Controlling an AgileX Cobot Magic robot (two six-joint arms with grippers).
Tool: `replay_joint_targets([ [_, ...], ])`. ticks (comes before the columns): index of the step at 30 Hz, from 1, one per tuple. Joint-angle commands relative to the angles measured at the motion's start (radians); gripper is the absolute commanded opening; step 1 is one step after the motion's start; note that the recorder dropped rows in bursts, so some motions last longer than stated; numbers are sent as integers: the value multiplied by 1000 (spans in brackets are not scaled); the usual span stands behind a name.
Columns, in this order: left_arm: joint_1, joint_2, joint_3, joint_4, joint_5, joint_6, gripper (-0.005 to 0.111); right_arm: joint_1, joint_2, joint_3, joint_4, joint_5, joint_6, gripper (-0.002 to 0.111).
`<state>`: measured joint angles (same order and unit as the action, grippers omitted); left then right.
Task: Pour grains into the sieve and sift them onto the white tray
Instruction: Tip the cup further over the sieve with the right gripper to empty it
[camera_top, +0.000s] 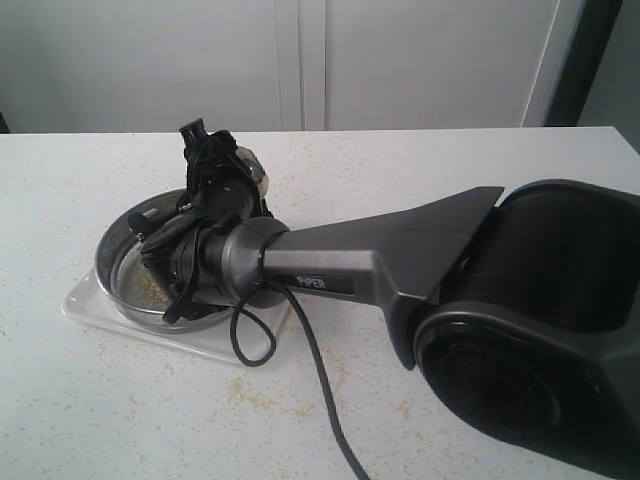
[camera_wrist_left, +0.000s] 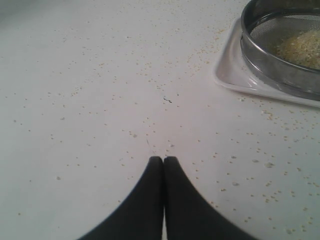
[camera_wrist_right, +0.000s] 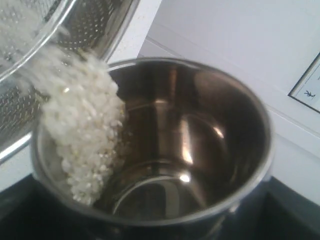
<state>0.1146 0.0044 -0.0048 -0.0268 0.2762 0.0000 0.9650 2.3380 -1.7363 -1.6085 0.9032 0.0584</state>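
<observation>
1. Right arm (camera_top: 400, 265): dark grey and nearest the exterior camera. It extends from the right foreground across to the left half of the tabletop (camera_top: 90, 400). A black cable (camera_top: 322, 385) loops off it and lies over the tabletop.

2. Left hand (camera_wrist_left: 163, 161): closed, with its dark fingers pressed tip to tip and nothing between them. It hangs low over bare tabletop, and the tray's corner lies further off to one side.

3. Grains (camera_top: 255, 398): tiny loose granules. Some are scattered over the pale tabletop in front of the tray and around the left hand.

4. White tray (camera_top: 85, 303): shallow and glossy with rounded corners. It lies flat on the tabletop, left of centre.

5. Sieve (camera_top: 120, 250): a wide steel ring with a mesh bottom, standing on the white tray and covering most of it. A yellowish patch of grains lies on the mesh.

6. Right hand (camera_top: 215, 195): over the sieve, gripping a steel cup (camera_wrist_right: 210, 150). Its fingers show only as dark shapes beside the cup in the right wrist view. The cup is tilted with its mouth toward the sieve. A clump of whitish, coarser grains lies along its inner wall and runs past the lip against the sieve's mesh.

7. Pale wall panels (camera_top: 400, 60): behind the tabletop's far edge.
</observation>
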Motion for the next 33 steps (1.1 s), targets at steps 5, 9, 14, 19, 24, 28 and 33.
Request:
replay_joint_targets([
  [5,2,-4,5,2,-1,0,0,4,-8,-7,-46,35,32,0],
  [9,2,-4,5,2,-1,0,0,-12,-8,-7,-43,4,47,0],
  [14,2,-4,5,2,-1,0,0,16,-8,-7,-121,18,28,0],
  [19,2,-4,5,2,-1,0,0,15,-8,-7,-136,3,28,0],
  [24,2,-4,5,2,-1,0,0,19,-15,-7,-136,-15,57,0],
  [28,2,-4,5,2,-1,0,0,14,-8,-7,-136,-1,8,0],
  [33,2,-4,5,2,-1,0,0,28,-14,-13,-136,9,-30,0],
])
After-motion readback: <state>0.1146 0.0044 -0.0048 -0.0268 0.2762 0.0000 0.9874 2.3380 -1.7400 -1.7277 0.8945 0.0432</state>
